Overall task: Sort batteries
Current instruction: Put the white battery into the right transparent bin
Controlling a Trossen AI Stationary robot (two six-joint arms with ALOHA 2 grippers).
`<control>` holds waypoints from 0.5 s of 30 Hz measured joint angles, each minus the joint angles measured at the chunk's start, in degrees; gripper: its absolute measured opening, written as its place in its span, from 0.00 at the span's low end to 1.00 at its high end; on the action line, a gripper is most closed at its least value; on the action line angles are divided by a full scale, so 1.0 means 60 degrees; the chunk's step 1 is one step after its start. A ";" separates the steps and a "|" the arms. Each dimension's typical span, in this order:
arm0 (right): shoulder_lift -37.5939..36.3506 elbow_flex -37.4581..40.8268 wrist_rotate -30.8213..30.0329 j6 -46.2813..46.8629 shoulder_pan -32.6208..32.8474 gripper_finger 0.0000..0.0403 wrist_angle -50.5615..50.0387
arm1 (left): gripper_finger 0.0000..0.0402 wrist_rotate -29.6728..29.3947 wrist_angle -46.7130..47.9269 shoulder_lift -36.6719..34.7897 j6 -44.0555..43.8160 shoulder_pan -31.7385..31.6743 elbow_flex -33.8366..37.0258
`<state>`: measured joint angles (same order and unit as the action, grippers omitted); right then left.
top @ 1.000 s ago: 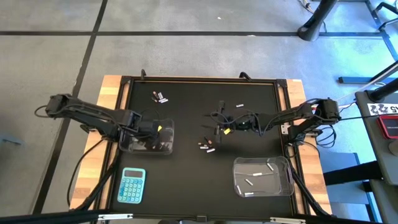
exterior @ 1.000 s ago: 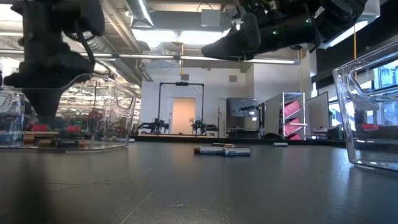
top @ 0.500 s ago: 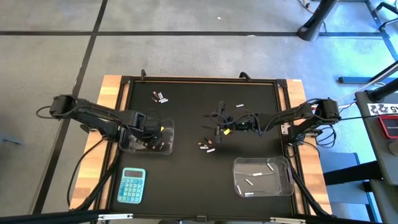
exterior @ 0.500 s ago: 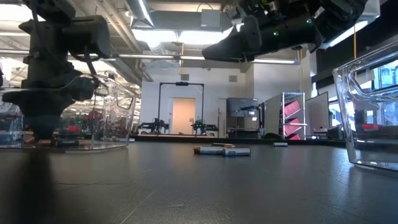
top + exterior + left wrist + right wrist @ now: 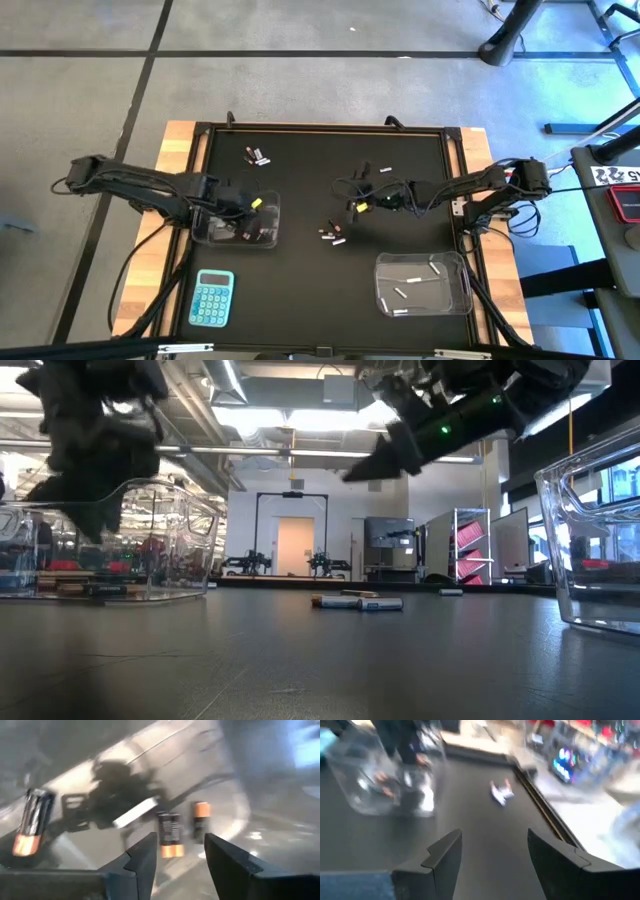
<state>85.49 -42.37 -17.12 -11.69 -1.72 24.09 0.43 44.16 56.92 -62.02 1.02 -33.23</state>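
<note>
My left gripper (image 5: pixel 250 210) (image 5: pixel 180 855) hangs open over the clear tub (image 5: pixel 205 235) at the table's left, fingers pointing steeply down with nothing between them. Dark batteries with orange ends (image 5: pixel 170 835) lie on the tub's floor below it. My right gripper (image 5: pixel 347 207) (image 5: pixel 490 855) stands open and empty above the table's middle, slanting down toward the left. Loose batteries (image 5: pixel 333 235) (image 5: pixel 355 601) lie on the black mat just near of it. Others (image 5: pixel 258 155) lie at the far left, and a single one far of the right gripper.
A second clear tub (image 5: pixel 380 265) at the near right holds silvery batteries (image 5: pixel 420 280). A blue calculator (image 5: pixel 212 297) lies at the near left on the black mat. A raised black frame (image 5: pixel 320 127) runs round the mat.
My left gripper dipped down into the left tub and then rose out of it, tipping as it went. My right gripper has tipped its fingers further downward over the middle of the table. The loose batteries on the mat have stayed where they were.
</note>
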 joint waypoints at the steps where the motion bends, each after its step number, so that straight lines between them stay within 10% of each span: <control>1: -0.0200 0.0000 0.0063 0.0159 -0.0190 0.56 -0.0659 | 0.39 -0.0030 -0.0044 -0.0299 0.0228 0.0000 -0.0090; 9: -0.0843 0.0074 0.1278 0.0502 -0.3126 0.56 -0.5639 | 0.38 -0.2040 -0.2103 -0.2012 0.3744 0.0410 -0.0252; 15: -0.0788 0.1298 0.1891 0.0063 -0.5246 0.56 -0.5177 | 0.38 -0.2672 -0.3133 -0.2172 0.5350 0.0871 -0.0263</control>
<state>80.76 -34.58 -5.77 -11.31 -33.20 -6.97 -15.61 25.36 43.89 -29.92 6.24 -34.81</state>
